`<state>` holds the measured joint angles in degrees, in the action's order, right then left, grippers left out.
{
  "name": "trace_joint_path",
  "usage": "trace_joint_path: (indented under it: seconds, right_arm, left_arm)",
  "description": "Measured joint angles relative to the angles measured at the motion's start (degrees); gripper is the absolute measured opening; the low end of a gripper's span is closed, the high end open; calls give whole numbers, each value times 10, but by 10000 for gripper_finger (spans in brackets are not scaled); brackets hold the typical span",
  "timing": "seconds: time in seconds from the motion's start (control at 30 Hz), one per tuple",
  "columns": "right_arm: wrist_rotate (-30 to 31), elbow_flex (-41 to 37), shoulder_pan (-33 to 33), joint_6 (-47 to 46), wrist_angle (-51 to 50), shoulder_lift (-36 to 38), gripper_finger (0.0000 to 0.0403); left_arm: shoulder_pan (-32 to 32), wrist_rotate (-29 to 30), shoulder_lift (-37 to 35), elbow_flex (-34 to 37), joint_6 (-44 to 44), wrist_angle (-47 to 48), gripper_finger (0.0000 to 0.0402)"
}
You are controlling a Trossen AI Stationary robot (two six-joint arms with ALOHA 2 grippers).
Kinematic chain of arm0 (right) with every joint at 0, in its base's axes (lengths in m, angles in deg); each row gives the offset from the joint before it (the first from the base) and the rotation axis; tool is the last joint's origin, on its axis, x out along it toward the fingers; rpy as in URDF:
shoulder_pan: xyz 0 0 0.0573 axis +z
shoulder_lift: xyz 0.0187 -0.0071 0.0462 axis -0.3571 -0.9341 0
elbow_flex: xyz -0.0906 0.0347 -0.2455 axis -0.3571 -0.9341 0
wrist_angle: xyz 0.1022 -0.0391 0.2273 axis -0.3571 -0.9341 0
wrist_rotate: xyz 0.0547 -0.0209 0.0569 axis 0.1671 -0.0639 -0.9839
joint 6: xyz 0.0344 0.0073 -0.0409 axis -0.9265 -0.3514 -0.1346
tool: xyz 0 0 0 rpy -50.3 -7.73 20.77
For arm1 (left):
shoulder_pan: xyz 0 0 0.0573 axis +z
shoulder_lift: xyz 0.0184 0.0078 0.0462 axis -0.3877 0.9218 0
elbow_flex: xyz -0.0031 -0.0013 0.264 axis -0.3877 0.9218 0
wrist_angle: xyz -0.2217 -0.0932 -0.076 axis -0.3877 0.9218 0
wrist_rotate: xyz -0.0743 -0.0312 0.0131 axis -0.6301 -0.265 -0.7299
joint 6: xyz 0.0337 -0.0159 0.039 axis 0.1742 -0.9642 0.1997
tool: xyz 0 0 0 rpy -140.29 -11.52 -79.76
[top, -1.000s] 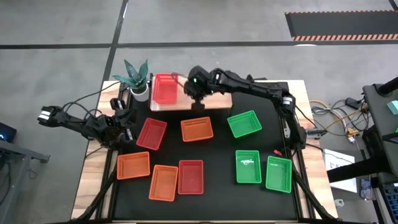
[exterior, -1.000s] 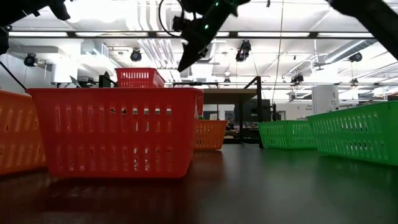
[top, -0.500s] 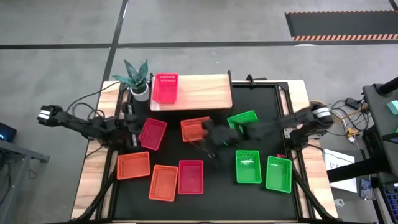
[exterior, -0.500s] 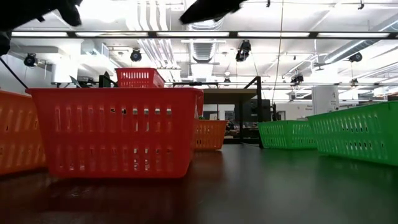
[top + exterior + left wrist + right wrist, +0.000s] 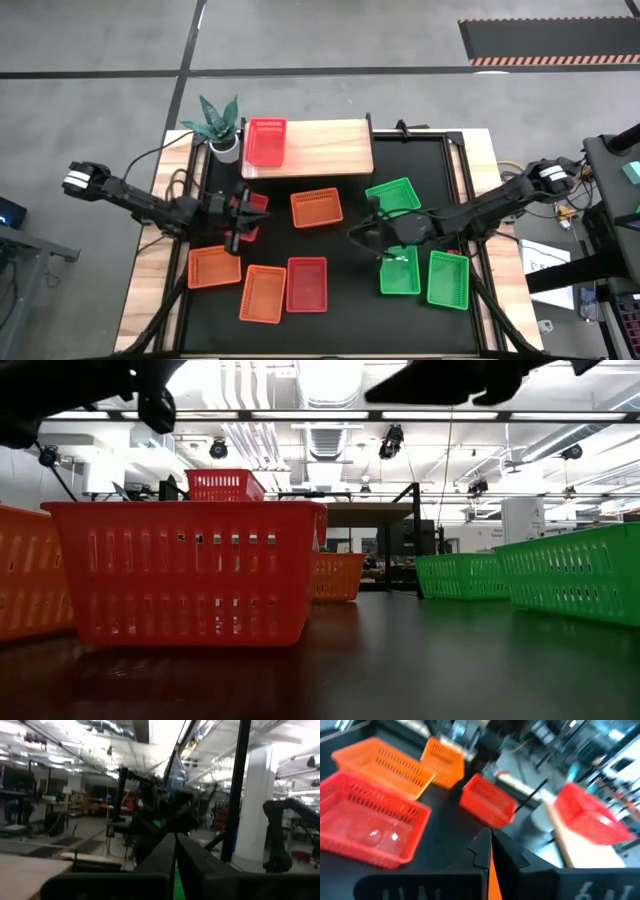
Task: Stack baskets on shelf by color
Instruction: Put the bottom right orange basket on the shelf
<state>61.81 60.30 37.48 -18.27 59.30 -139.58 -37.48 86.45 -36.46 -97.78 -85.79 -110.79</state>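
Left gripper pinched shut, empty, over a red basket at nine o'clock on the table; right gripper likewise shut, apparently empty, near centre beside green baskets; one red basket on the shelf at twelve o'clock.

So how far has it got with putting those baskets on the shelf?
Barely started. One red basket sits on the wooden shelf. Nothing is in hand: the left tool over another red basket and the right tool mid-table are both shut, empty. Eight baskets remain on the black table.
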Motion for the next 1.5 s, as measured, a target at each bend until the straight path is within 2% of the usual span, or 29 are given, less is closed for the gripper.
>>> trace_joint_path:
  seconds: [0.17, 0.33, 0.5, 0.6, 0.7, 0.77, 0.93, 1.07, 1.17, 1.27, 1.5]
  right_arm:
    - [-31, -32, -18, 19, 60, 55, 9]
    - [-52, -39, -19, 61, 68, 84, 9]
    - [-51, -46, -20, 56, 48, 103, 9]
    - [-51, -52, -19, 55, 45, 109, 9]
    - [-51, -52, -20, 55, 44, 111, 9]
    - [-51, -52, -19, 57, 43, 111, 9]
    - [-51, -52, -19, 66, 39, 111, 9]
    - [-51, -52, -20, 71, 37, 111, 9]
    - [-50, -52, -20, 83, 37, 111, 9]
    - [-50, -52, -20, 90, 38, 111, 9]
    - [-51, -51, -20, 90, 38, 111, 9]
  left_arm:
    - [-16, 0, 53, -48, -1, 0, 0]
    - [-46, 0, 101, -99, -24, 7, 0]
    - [-86, 5, 140, -150, -106, 81, 0]
    - [-112, 35, 184, -205, -120, 140, 0]
    - [-134, 42, 224, -275, -128, 237, 0]
    - [-153, 43, 236, -327, -157, 352, 0]
    - [-200, 66, 283, -476, -308, 706, 0]
    - [-233, 66, 331, -578, -425, 909, 0]
    - [-253, 68, 375, -622, -481, 983, 0]
    - [-269, 71, 422, -643, -495, 984, 0]
    - [-304, 13, 501, -739, -538, 1040, 0]
